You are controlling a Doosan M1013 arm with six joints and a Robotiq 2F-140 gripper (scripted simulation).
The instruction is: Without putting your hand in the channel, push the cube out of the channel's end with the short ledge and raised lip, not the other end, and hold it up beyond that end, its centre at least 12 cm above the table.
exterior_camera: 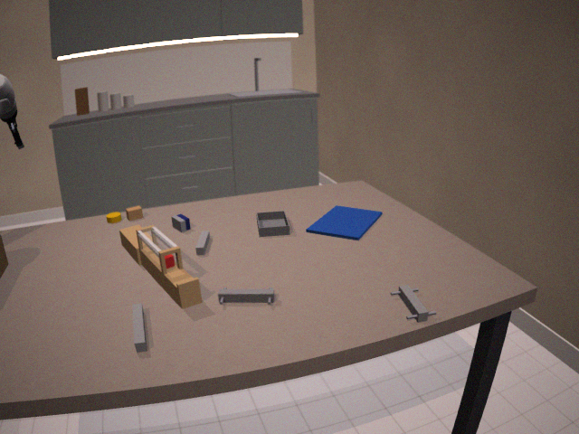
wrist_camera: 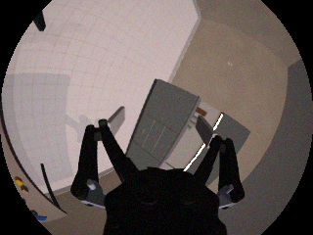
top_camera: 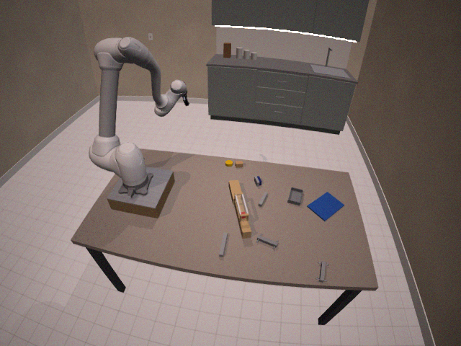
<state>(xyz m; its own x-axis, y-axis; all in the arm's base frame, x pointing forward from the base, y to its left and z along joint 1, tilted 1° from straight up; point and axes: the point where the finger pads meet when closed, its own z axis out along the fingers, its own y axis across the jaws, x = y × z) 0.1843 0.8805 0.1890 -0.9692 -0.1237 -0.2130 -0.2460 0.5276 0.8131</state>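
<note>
A long wooden base (top_camera: 234,186) (exterior_camera: 185,285) lies in the middle of the table (top_camera: 178,223) (exterior_camera: 327,280). It carries a channel (top_camera: 240,202) (exterior_camera: 156,239) made of pale rails. A red cube (top_camera: 243,215) (exterior_camera: 169,261) sits inside the channel, near the end that faces the table's front edge. My gripper (top_camera: 185,100) (exterior_camera: 16,137) (wrist_camera: 161,117) is open and empty. It hangs high in the air beyond the table's back edge, far from the channel. In the wrist view it faces the floor and the cabinets, and the channel is out of sight.
Grey bars lie around the base: a long one (top_camera: 223,244) (exterior_camera: 138,326), a short one (top_camera: 262,199) (exterior_camera: 202,242), and two with cross pegs (top_camera: 267,241) (exterior_camera: 245,295) (top_camera: 322,271) (exterior_camera: 413,302). A grey tray (top_camera: 294,195) (exterior_camera: 272,222), blue mat (top_camera: 325,205) (exterior_camera: 345,221), yellow disc (top_camera: 228,162), wooden block (top_camera: 238,163) and blue-white block (top_camera: 257,180) lie behind.
</note>
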